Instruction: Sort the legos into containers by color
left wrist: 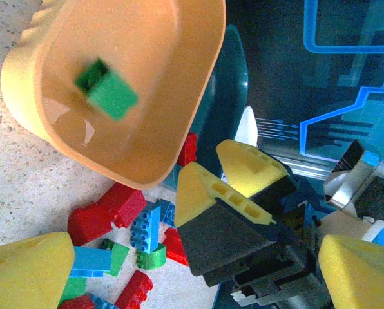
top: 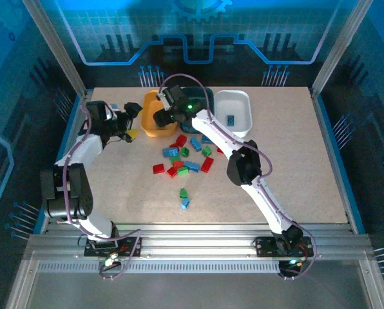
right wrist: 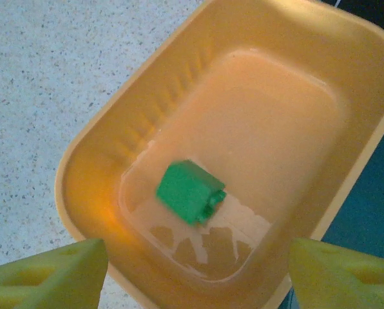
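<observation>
Left gripper [top: 131, 123]: positioned just left of the orange-yellow tub [top: 150, 129]. Its fingers [left wrist: 26, 270] are spread wide, released, and carry nothing.

Orange-yellow tub: holds one green lego [right wrist: 191, 191], which lies on the tub floor apart from any finger.

Right gripper [top: 162, 118]: positioned above the orange-yellow tub, pads [right wrist: 50, 273] parted either side of the green lego, released and empty.

Dark teal tub [left wrist: 225, 96]: touching the right side of the orange-yellow tub. Its contents cannot be determined.

White tub [top: 243, 103]: further right, holding one blue lego [top: 231, 119].

Loose legos [top: 185, 158]: red, green and blue, clustered on the table [top: 295, 167] near and right of the orange-yellow tub.
</observation>
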